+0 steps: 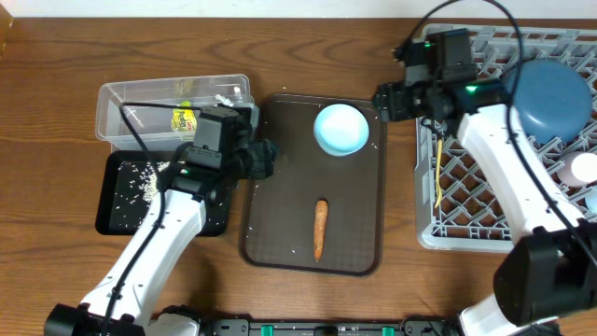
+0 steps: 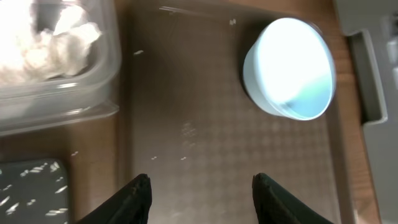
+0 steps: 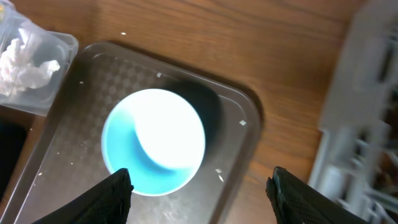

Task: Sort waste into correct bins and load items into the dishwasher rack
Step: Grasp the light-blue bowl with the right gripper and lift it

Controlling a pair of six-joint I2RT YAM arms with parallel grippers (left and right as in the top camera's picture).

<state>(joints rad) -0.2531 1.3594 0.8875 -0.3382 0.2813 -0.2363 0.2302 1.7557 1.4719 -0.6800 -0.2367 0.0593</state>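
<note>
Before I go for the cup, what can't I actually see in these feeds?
- Dishwasher rack: right side cut off by the overhead's edge, middle covered by the right arm; blurred in the right wrist view.
- Pale round item at that edge: cropped, cannot be identified.
- Clear tub: left arm hides part of its contents overhead.

Upright light blue cup (image 3: 153, 142) on dark brown tray (image 3: 78, 93)

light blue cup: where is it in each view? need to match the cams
Overhead: light blue cup upper centre, at the top right corner of the brown tray.
Left wrist: upper right.
Right wrist: centre left.
Shared landmark: the brown tray under it, in all three.
</note>
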